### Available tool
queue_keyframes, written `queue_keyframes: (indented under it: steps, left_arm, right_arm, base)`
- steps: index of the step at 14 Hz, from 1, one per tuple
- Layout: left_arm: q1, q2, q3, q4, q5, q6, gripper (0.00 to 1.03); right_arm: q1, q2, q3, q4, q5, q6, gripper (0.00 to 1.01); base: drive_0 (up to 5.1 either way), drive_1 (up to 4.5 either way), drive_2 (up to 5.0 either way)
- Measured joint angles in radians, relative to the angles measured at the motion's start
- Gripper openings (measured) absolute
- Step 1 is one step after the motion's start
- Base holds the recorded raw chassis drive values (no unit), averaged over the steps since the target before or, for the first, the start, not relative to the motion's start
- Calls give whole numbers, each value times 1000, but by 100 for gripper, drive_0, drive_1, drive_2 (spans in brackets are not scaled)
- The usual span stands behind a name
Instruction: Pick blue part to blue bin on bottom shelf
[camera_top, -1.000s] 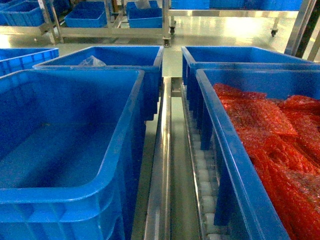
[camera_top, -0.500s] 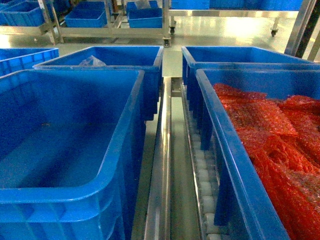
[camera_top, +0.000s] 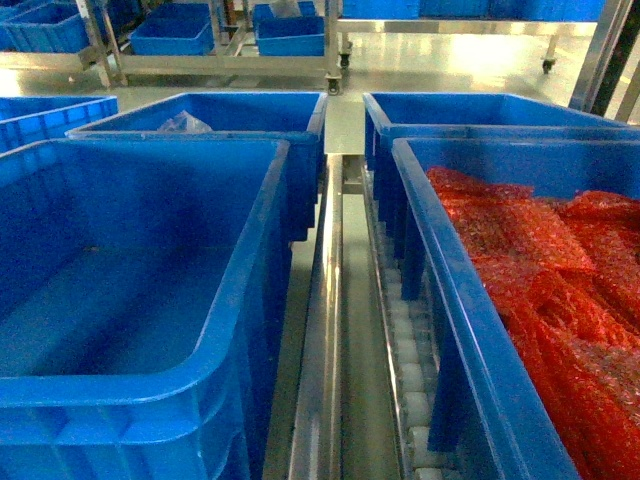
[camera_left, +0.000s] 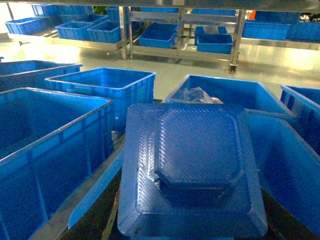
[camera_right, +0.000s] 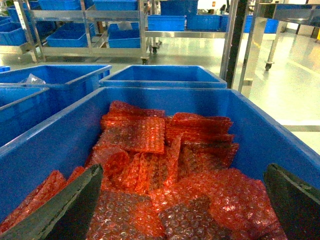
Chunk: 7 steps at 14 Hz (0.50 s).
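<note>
Holding the blue part (camera_left: 192, 165) flat in my left gripper (camera_left: 190, 220), I kept it high over the empty blue bin (camera_top: 150, 300) so it could drop straight in; I could not see how wide those jaws stood under it. My right gripper (camera_right: 180, 200) was wide open with nothing in it, above the bin of red bubble wrap (camera_right: 160, 165). Nothing looked different from a second before.
</note>
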Motion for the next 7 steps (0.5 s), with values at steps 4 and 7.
queue_keyframes:
  steps: [4, 7]
  left_arm:
    - [-9, 410, 13, 423, 124, 20, 43]
    - [27, 893, 192, 645, 225, -54, 43]
  right_arm:
    - [0, 0, 0, 0, 0, 0, 98]
    - [0, 0, 0, 0, 0, 0, 98]
  base:
    - [0, 0, 0]
    - [0, 0, 0]
